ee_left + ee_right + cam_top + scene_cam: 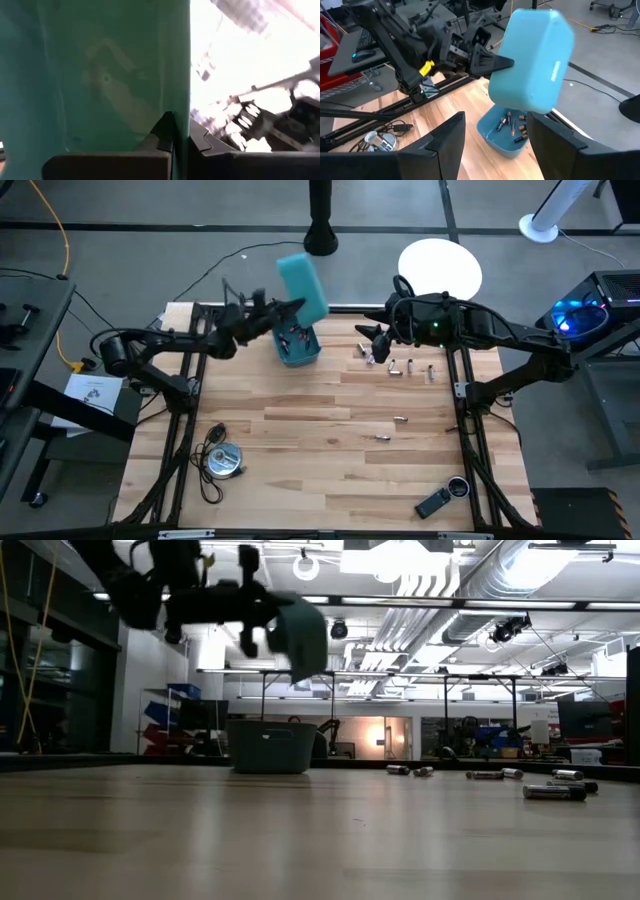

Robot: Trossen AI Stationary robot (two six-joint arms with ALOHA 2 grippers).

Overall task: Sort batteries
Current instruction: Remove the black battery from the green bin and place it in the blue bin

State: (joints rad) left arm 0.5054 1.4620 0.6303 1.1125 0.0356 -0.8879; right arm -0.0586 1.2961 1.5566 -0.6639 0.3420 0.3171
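My left gripper (287, 311) is shut on a teal bin (303, 283) that it holds in the air, tipped over. Below it a second teal bin (297, 346) stands on the table, and the right wrist view shows several small batteries (512, 125) inside this bin (492, 132). More batteries (410, 366) lie loose on the wood to the right, and two others (391, 428) lie nearer the middle. My right gripper (371, 346) is open, just left of the loose batteries and right of the standing bin, touching nothing. My left gripper pinches the side wall (180, 100) of the lifted teal bin at its rim, one finger (162, 131) inside the bin and one (200, 137) outside. The fingers come level from the table's left. The bin (300, 635) is lifted clear and tipped, its opening facing down toward the standing bin (270, 746).
A round silver disc with a black cable (222, 460) lies near the table's near left. A black gadget with a lens (441, 499) sits by the near right edge. The dark frame rails (468, 395) run along both sides. Bare wood (320, 470) spreads across the middle.
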